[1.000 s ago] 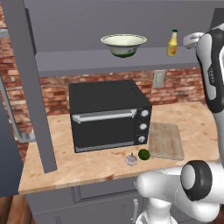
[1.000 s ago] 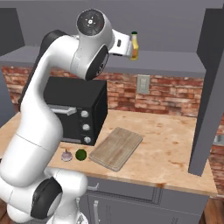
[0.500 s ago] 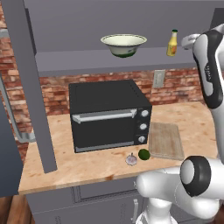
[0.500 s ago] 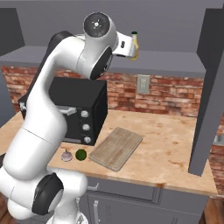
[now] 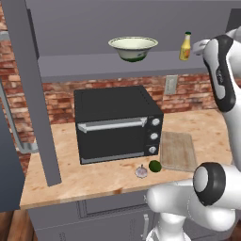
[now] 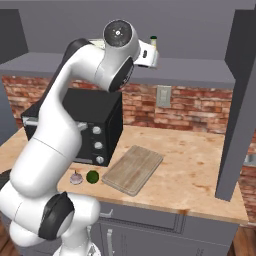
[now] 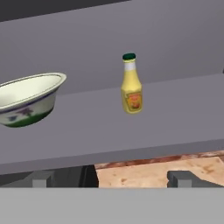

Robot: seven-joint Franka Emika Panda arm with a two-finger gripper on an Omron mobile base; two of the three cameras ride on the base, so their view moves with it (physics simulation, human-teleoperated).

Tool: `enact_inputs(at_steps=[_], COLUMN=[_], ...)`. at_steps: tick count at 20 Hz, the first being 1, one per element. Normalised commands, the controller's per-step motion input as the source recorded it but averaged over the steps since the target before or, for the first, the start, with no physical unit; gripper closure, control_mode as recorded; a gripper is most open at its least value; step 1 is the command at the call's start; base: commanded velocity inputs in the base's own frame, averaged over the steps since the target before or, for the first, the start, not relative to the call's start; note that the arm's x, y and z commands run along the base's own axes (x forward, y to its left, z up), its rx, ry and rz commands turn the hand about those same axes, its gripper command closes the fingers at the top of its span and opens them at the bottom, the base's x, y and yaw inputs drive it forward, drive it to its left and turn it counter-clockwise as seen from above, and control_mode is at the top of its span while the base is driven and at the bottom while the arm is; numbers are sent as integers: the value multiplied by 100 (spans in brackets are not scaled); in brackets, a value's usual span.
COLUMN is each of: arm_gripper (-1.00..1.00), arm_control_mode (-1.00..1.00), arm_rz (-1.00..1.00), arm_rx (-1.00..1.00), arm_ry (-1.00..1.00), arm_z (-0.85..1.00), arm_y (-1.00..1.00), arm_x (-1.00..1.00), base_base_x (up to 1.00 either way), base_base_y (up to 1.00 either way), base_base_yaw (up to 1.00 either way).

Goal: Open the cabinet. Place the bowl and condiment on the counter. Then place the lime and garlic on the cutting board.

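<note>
Brick backs the tan tabletop, where lime and garlic lie just beside the cutting board. Up on the open cabinet shelf stand the bowl and condiment. With its jaws spread wide and empty, the end effector faces the slim bottle; an off-centre approach could topple it.

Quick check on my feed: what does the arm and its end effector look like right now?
The arm is glossy white with rounded segments and dark grey to black joint rings and caps. No loose cables show, but there are small markings. The end effector ends in two small dark grey, blocky fingertips.
</note>
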Motion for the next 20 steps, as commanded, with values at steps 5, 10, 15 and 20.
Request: enact_inputs(at_steps=[5, 10, 15, 20], arm_gripper=[-100, -100, -100, -100], arm_control_mode=[-100, -100, -100, -100], arm_rz=[0, 0, 0, 0], arm_rx=[0, 0, 0, 0], arm_ry=[0, 0, 0, 0], arm_z=[-4, 0, 0, 0], arm_y=[-10, 0, 0, 0], arm_x=[29, 28, 25, 12], base_base_x=[0, 0, 0, 0], base_base_y=[0, 0, 0, 0], base_base_yaw=[0, 0, 0, 0])
